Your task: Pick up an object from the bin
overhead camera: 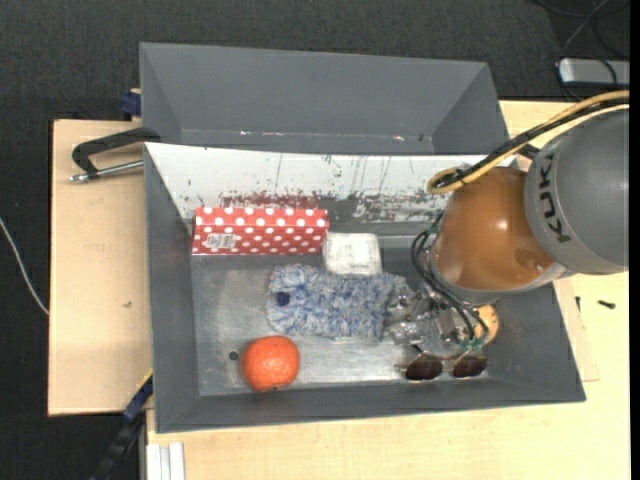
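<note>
We see dark-lensed plastic sunglasses (445, 368) lying flat at the front right of the grey metal bin (170, 298), just below the gripper (432, 320). We cannot tell whether it is released or clenched. Leftward sprawls a fuzzy blue-and-white cloth (330, 303).

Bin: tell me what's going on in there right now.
A robot arm reaches into the grey bin from the right. Its gripper is low in the front right corner, just above a pair of sunglasses and beside a blue-and-white fuzzy cloth. Whether it has hold of anything is unclear. An orange ball lies front left. A red white-dotted box and a small white block sit along the back.
</note>
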`<state>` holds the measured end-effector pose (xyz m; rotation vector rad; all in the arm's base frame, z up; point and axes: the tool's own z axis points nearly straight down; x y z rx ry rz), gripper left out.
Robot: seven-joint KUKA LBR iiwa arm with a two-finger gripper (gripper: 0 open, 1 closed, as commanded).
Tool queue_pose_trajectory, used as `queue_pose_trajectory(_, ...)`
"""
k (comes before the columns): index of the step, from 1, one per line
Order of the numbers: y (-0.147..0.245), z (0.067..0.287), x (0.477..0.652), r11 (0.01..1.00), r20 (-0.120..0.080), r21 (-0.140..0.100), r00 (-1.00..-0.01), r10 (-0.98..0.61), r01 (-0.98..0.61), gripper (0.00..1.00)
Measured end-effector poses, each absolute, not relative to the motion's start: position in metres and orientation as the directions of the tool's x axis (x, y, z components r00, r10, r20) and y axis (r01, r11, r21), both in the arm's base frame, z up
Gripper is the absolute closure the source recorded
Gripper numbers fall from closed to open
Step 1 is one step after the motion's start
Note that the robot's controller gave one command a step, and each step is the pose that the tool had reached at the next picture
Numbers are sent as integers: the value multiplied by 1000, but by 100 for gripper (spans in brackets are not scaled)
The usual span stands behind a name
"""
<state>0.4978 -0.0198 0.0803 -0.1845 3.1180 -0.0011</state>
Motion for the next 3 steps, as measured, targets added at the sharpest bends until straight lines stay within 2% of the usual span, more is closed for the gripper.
queue_pose_trajectory(1, -36, 81, 518, 996, 4, 5, -996, -92, -92, 100)
queue_pose_trajectory(2, -57, 78, 524, 991, -4, 1, -991, -135, -135, 100)
queue_pose_trajectory(3, -77, 230, 534, 996, -8, -1, -996, -88, -88, 100)
